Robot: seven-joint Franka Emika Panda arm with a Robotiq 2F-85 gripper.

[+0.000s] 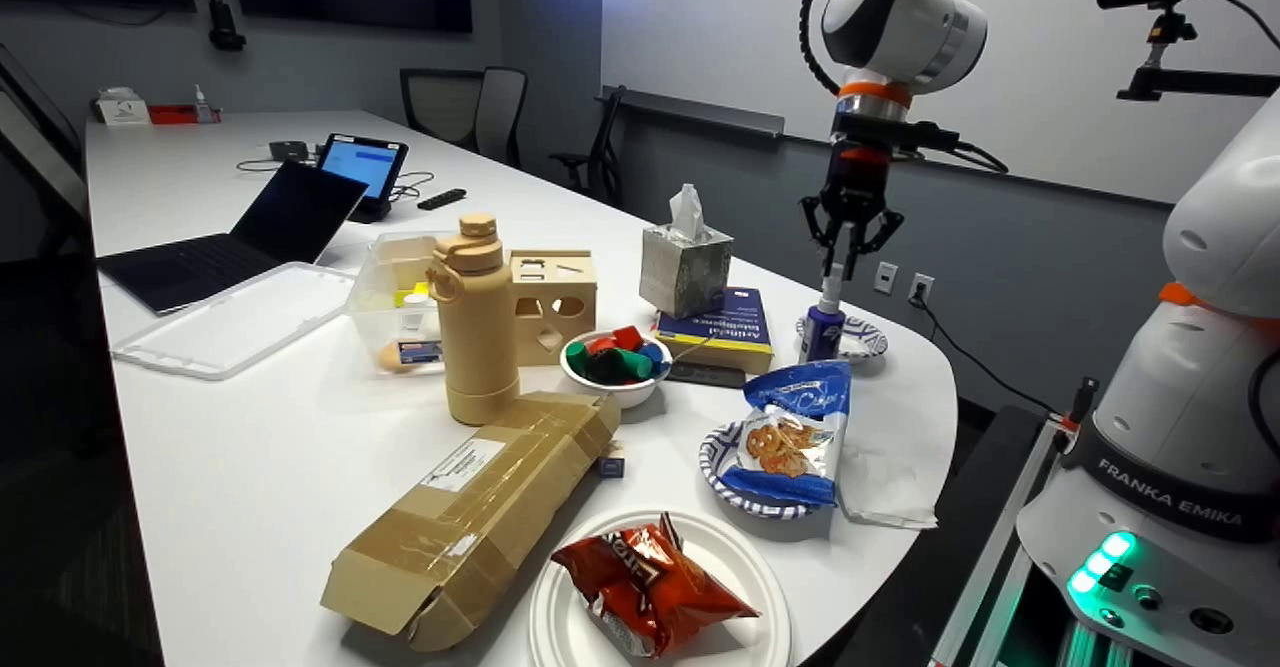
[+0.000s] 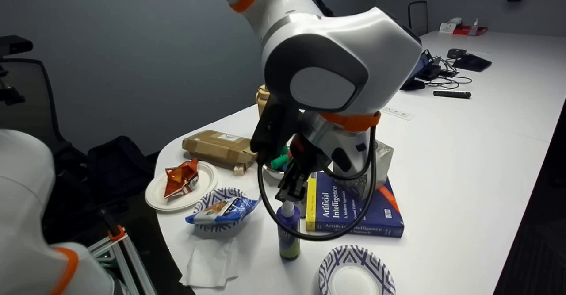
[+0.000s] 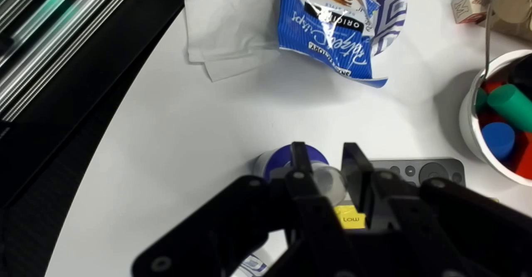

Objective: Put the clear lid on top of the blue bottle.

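The blue bottle stands upright on the table in both exterior views (image 1: 822, 335) (image 2: 289, 237). In the wrist view its blue shoulder (image 3: 280, 158) shows partly behind my left finger. The round clear lid (image 3: 330, 184) is over the bottle's top, in line with it. It shows as a pale piece in an exterior view (image 1: 832, 277). I cannot tell how firmly the lid sits. My gripper (image 3: 325, 149) points down with its narrow-set fingers around the lid. The lid fills the gap and meets the right finger; its left edge is hidden. The gripper also shows in an exterior view (image 1: 840, 259).
A blue-and-white snack packet (image 1: 815, 397) lies in a patterned bowl near the bottle. A patterned plate (image 2: 353, 281), a thick blue book (image 2: 353, 224) under a tissue box (image 1: 685, 267), a grey remote (image 3: 436, 165) and a white bowl (image 3: 467, 123) of blocks surround it.
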